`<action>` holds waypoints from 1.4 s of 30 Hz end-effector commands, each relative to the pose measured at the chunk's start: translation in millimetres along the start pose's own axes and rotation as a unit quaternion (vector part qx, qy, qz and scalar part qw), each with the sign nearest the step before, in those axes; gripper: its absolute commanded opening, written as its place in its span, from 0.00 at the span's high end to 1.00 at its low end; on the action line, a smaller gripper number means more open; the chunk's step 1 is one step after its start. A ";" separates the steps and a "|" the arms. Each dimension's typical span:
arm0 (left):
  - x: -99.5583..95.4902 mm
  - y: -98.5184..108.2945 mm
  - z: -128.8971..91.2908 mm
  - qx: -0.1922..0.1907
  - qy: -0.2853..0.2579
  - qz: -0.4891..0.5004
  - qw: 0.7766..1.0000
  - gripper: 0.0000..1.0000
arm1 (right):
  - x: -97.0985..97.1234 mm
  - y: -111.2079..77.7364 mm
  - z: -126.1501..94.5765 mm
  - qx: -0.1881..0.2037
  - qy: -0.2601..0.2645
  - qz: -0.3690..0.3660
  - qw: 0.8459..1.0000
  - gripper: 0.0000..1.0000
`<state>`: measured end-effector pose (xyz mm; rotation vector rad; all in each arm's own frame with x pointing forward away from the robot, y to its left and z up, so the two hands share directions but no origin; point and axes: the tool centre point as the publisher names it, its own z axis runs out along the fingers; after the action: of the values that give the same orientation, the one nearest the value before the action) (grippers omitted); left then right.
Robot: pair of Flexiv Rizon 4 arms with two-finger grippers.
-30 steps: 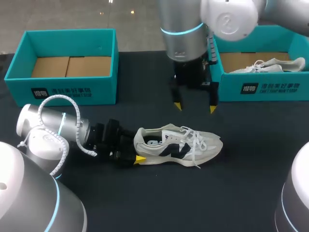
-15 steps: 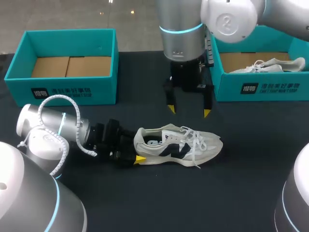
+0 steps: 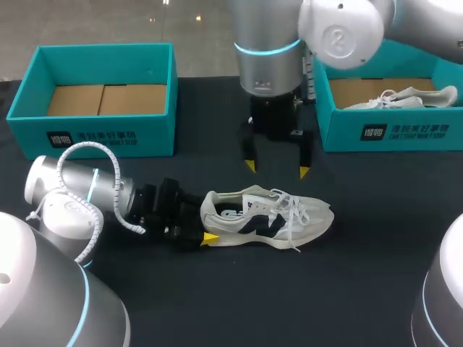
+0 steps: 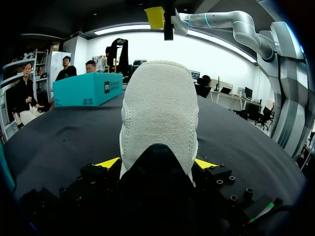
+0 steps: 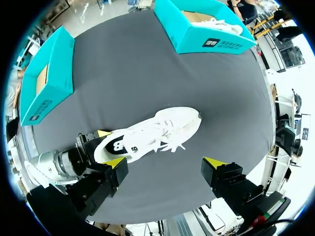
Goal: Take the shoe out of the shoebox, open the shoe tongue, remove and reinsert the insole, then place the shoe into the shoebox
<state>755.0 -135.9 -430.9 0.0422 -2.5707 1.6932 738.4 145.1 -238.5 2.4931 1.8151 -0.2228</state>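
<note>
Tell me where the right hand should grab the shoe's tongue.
Pinch the tongue at its top edge, behind the laces, coming down from above: the shoe sits upright, heel held by the left hand, open right hand above it.

Head view looks down on the tabletop (image 3: 217,303) from behind, left wrist view sits low against the heel of the sneaker (image 4: 160,113), right wrist view hovers high above; all share the sneaker

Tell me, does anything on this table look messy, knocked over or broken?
Nothing stands out. The shoe stands upright on the table, its heel held by the left gripper; the right gripper hangs open above it.
</note>
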 end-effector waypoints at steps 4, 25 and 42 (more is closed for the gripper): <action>-0.1 1.2 1.6 -0.001 0.000 -0.001 1.000 1.00 | 34.9 -34.8 -0.7 -0.035 -0.018 -0.021 0.999 0.00; -0.1 1.2 1.6 -0.001 0.000 -0.001 1.000 1.00 | 75.6 -41.7 51.0 -0.076 -0.062 -0.092 0.991 0.00; -0.1 1.2 1.6 -0.001 0.000 -0.001 1.000 1.00 | 60.8 -21.9 79.2 -0.136 -0.121 -0.103 0.978 0.00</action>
<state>755.0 -135.9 -430.9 0.0421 -2.5706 1.6932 738.0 193.2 -322.0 2.0179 1.9630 -0.2211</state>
